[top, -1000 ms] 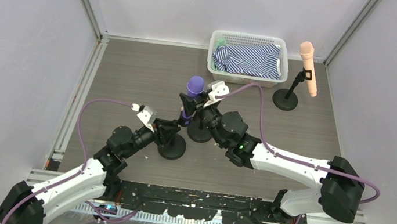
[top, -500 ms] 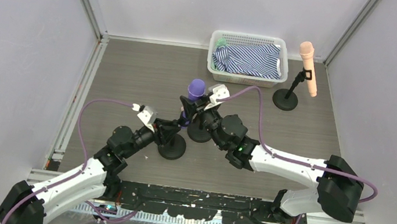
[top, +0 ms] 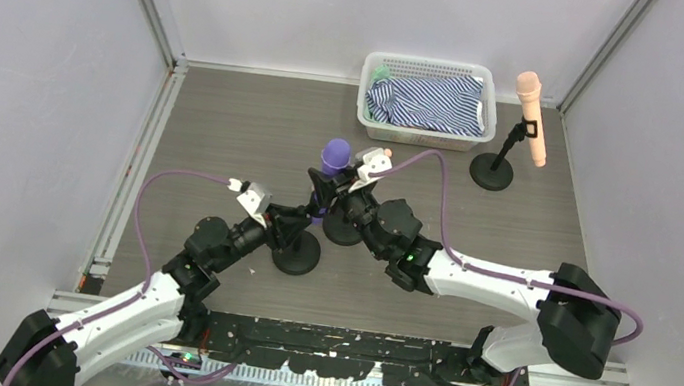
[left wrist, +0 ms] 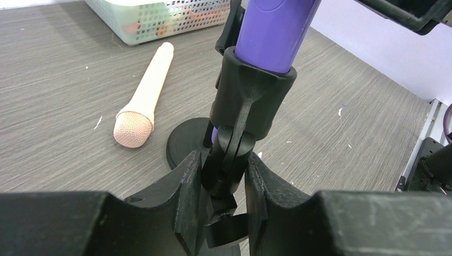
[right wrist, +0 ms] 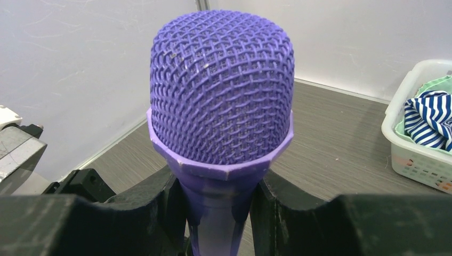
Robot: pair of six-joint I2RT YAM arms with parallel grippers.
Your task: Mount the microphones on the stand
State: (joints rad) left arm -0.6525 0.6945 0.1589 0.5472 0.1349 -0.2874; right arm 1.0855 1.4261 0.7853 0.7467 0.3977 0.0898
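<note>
Near the middle of the tabletop (top: pixel 247 119), the purple microphone (right wrist: pixel 221 90), mesh-headed and smooth-handled, sat in the black stand clip (left wrist: pixel 250 96). Right end effector (right wrist: pixel 218 208) gripped its neck; left end effector (left wrist: pixel 224 205) pinched the clip's hinge (left wrist: pixel 226 160).

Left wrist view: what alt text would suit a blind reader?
The left gripper pinches the hinge of a black plastic microphone-stand clip, whose sleeve holds the handle of a purple plastic microphone. Behind, a peach-pink microphone lies flat on the grey wood-grain table, near a pale perforated basket.
</note>
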